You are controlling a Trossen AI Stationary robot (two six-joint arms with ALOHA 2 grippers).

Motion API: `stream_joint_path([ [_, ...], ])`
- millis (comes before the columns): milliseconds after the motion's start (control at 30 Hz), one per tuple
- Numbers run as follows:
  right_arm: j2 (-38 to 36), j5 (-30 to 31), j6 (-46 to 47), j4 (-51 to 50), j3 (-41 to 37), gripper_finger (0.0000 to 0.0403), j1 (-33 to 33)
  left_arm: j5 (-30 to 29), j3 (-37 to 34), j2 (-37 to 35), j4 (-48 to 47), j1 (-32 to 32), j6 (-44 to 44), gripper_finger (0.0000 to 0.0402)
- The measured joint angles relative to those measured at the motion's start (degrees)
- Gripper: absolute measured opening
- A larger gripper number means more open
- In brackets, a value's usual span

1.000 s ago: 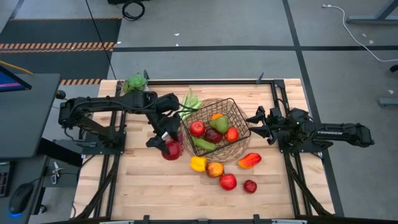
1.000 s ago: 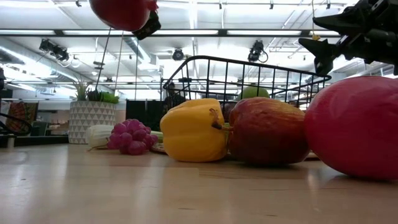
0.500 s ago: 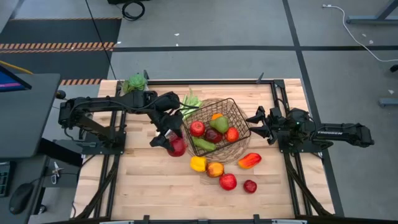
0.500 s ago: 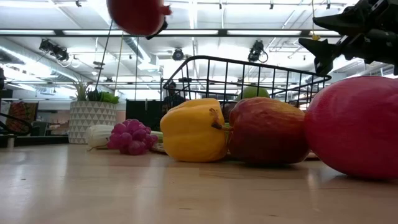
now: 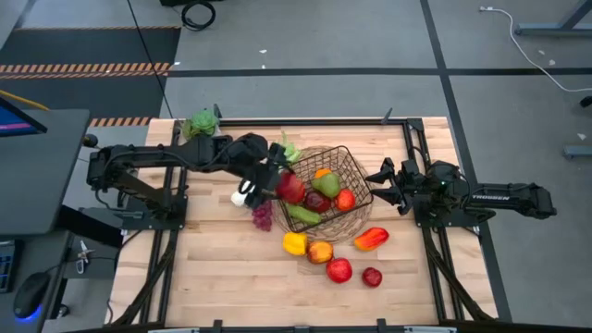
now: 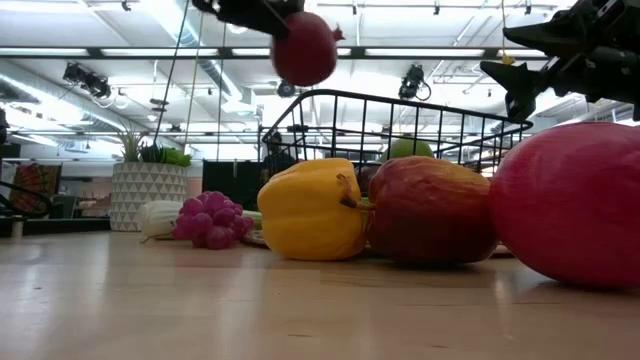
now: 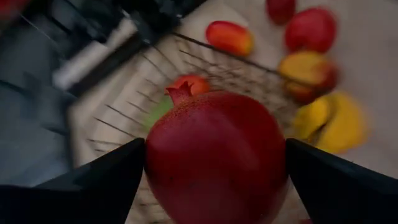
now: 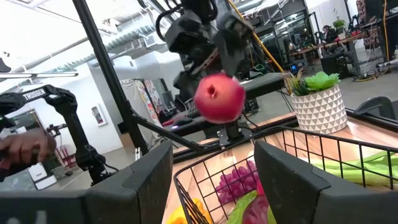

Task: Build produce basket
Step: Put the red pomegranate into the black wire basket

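Observation:
My left gripper (image 5: 280,182) is shut on a red pomegranate (image 5: 290,188), which hangs in the air above the left rim of the wire basket (image 5: 326,149). The low view shows the pomegranate (image 6: 304,48) high above the basket (image 6: 400,105). Several fruits and a green pear lie inside the basket. Purple grapes (image 5: 263,215) and the leek's white end (image 5: 242,196) rest on the table left of the basket. My right gripper (image 5: 373,180) waits open at the basket's right side, holding nothing. My left gripper pinches the pomegranate's two opposite sides (image 7: 155,162) between its two fingers (image 7: 93,186), at the fruit's widest part. The fingers slant down from the table's left side toward the basket. The fruit is lifted clear, its crown (image 7: 179,93) pointing away from the wrist.
A yellow pepper (image 5: 294,243), an apple (image 5: 319,252), two red fruits (image 5: 339,270) and a red-orange pepper (image 5: 370,239) lie on the table near the basket's near side. A potted plant (image 5: 201,123) stands at the far left corner.
My left gripper has carried the pomegranate about level toward the table's back and right, from above the grapes to above the basket's left rim. Its wrist has rolled and tipped on the way. The grapes now show uncovered in the high view.

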Motion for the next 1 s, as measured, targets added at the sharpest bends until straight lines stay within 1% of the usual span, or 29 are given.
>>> stream_joint_path([
  [67,0.0,0.0,0.0,0.01,-0.01,0.0231,0.0,-2.78,0.0,0.0,1.75,-0.61,6.27,0.0377],
  [133,0.0,-0.01,0.0,0.0,0.01,0.0231,0.0,-4.06,0.0,0.0,3.33,-1.13,13.91,0.0379],
  [333,0.01,0.01,0.0,0.0,0.01,0.0231,-0.01,-4.24,0.0,0.0,7.24,-2.27,41.34,0.0381],
  [467,0.01,0.01,0.0,-0.01,-0.01,0.0231,0.0,-4.23,0.0,0.0,8.22,-2.94,55.43,0.0382],
  [567,0.01,-0.01,0.0,-0.01,0.01,0.0231,0.0,-4.17,0.0,0.0,9.53,-3.19,62.58,0.0382],
  [700,0.0,0.01,0.0,0.0,0.01,0.0231,-0.01,-4.2,0.0,0.0,10.96,-3.42,69.29,0.0382],
  [1000,0.01,0.0,0.0,-0.01,0.0,0.0231,-0.01,-4.19,0.0,0.0,11.29,-3.4,87.52,0.0382],
])
